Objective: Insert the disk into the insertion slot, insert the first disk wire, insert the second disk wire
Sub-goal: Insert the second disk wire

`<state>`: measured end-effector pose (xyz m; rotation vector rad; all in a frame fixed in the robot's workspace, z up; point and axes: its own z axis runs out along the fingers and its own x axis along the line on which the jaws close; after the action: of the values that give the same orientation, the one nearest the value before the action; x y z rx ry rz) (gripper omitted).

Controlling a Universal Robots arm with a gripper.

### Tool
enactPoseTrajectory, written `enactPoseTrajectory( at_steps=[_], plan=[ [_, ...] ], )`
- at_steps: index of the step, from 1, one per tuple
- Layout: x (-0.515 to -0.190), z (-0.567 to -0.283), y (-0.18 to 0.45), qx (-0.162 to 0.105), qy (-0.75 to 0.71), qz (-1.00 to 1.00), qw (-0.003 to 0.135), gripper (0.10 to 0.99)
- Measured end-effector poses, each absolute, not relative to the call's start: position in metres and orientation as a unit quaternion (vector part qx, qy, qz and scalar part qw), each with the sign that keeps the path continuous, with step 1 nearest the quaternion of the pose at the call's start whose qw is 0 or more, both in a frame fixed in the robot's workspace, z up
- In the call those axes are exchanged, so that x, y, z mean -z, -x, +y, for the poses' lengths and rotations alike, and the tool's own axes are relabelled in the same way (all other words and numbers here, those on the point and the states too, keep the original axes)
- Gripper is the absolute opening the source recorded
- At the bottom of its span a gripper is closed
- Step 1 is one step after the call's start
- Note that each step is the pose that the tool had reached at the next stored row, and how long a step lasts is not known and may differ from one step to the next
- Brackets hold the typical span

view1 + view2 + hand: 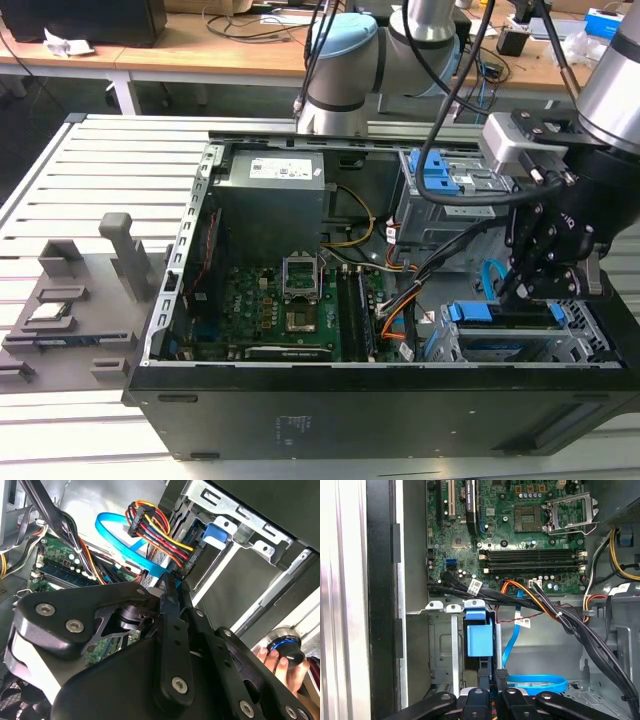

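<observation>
The disk (497, 312), in its bright blue carrier (480, 639), sits inside the insertion slot (575, 343), the grey perforated cage (440, 645) at the case's front on the exterior view's right. My gripper (520, 293) hangs just above the disk's inner end. In both wrist views its black fingers (170, 605) stand almost together, gripper (492, 674). A flat blue wire (120, 542) runs down to the fingertips, so they look shut on its end; the connector itself is hidden. A plug with red, yellow and black wires (142, 522) hangs loose close by.
The open computer case holds a motherboard (285, 300), a power supply (270, 190) and a taller cage with blue tabs (445, 190). Black cable bundles (580, 630) cross beside the slot. A grey fixture (70, 310) lies outside. A person's hand (274, 662) rests on a knob.
</observation>
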<state>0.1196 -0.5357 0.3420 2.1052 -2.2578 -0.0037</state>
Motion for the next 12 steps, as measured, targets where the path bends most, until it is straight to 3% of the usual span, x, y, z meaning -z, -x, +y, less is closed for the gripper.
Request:
enactPoseTrajectory(
  at_steps=[5, 8, 12],
  plan=[
    [-0.339, -0.536, -0.120, 0.001, -0.682, -0.731, 0.028, 0.161],
    [-0.339, -0.536, -0.120, 0.000, -0.682, -0.731, 0.028, 0.235],
    [-0.363, -0.534, -0.120, 0.000, -0.682, -0.731, 0.028, 0.235]
  ],
)
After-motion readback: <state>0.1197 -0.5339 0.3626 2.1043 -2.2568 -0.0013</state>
